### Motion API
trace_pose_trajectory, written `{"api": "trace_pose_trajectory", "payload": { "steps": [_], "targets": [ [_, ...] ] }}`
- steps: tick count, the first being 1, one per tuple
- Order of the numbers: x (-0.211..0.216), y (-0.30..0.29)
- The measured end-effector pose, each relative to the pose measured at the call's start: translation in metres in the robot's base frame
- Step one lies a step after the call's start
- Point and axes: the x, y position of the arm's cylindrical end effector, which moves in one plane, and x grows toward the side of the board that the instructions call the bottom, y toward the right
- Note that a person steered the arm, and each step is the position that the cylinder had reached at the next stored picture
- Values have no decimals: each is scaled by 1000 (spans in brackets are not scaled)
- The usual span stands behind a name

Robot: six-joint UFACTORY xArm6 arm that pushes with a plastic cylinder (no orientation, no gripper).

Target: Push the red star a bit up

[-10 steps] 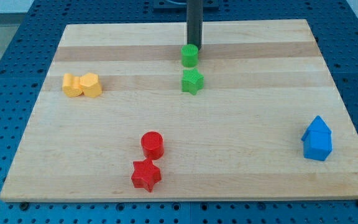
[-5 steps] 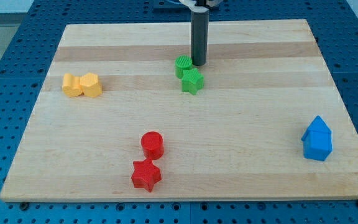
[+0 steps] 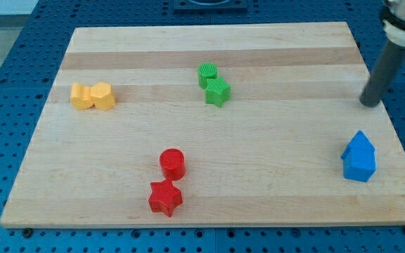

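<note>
- Red star (image 3: 165, 197): sits near the tabletop (image 3: 273, 161) bottom edge, view's left of centre. Red cylinder (image 3: 172, 163) lies just beside it at about 12–1 o'clock; cannot tell whether the two touch.
- Handling, as judged: a small rigid block, likely light plastic, so it should slide easily on the smooth wood. Its points make it prone to spin if struck off-centre. Best contact is the notch or flat at its 6 o'clock side, on the centreline.
- Risk: pushing toward 12 o'clock will likely carry the red cylinder along, or deflect the star off it.
- My tip (image 3: 369, 105): at the view's right edge of the tabletop, at 12 o'clock of the blue house-shaped block (image 3: 358, 157), well apart from the star. The star lies at roughly 8 o'clock from my tip.
- Pincer: none fitted; bare rod only, so nothing spreads or clamps.
- Other blocks: green cylinder (image 3: 207, 73) and green star (image 3: 218, 91); yellow pair (image 3: 93, 95) at the view's left.
</note>
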Motion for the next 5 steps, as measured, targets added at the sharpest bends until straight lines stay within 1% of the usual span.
{"api": "trace_pose_trajectory", "payload": {
  "steps": [1,2,3,5],
  "targets": [
    [17,1],
    [49,4],
    [70,5],
    [71,9]
  ]
}}
